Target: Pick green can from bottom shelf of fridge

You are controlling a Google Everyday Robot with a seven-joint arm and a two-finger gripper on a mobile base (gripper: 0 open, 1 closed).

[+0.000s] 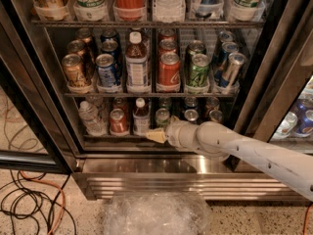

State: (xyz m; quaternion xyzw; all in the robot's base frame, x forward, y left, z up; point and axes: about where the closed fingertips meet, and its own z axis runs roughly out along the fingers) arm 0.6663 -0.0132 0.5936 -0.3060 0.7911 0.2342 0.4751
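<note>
The fridge (146, 166) stands open in front of me. On its bottom shelf (115, 137) the green can (162, 117) stands upright near the middle, between a white-capped bottle (142, 116) and a silver-topped can (191, 115). My gripper (157, 135), with pale yellow tips on a white arm coming from the lower right, is at the shelf's front rail, just below and in front of the green can. It holds nothing that I can see. The can's lower part is hidden behind the gripper.
A red can (118, 121) and a water bottle (90, 116) stand left on the bottom shelf. The rack above holds a brighter green can (199, 72), red cans (169, 70) and blue cans (106, 68). A clear plastic bag (151, 212) and cables (29, 199) lie on the floor.
</note>
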